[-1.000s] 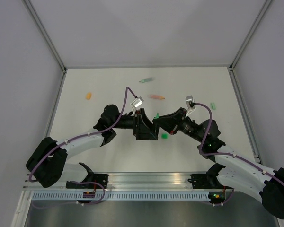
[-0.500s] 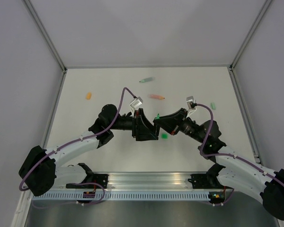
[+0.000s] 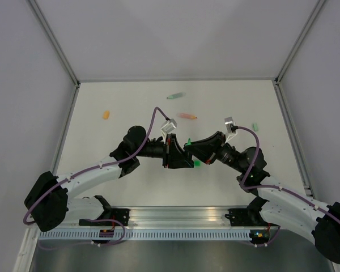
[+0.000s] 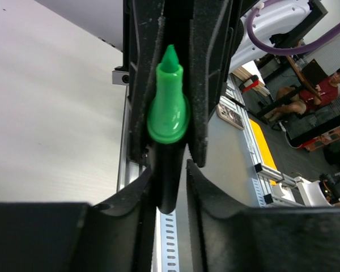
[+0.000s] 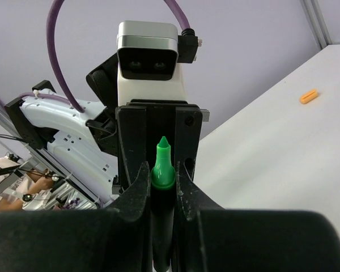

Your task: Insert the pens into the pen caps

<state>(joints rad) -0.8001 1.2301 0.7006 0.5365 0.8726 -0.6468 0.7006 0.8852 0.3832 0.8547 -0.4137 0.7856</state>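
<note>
White table point(image 3: 93, 133) framed by grey walls point(image 3: 175, 34).

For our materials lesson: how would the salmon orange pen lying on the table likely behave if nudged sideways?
The salmon orange pen looks slim and rounded, lying flat on the smooth white table, so it would probably roll or skid. It seems small and plastic, so likely light and stiff.

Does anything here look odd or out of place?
The left end effector seems to be closing on, and the right end effector clamped on, one black pen, its green tip bare; a bright green cap lies loose beneath them.
</note>
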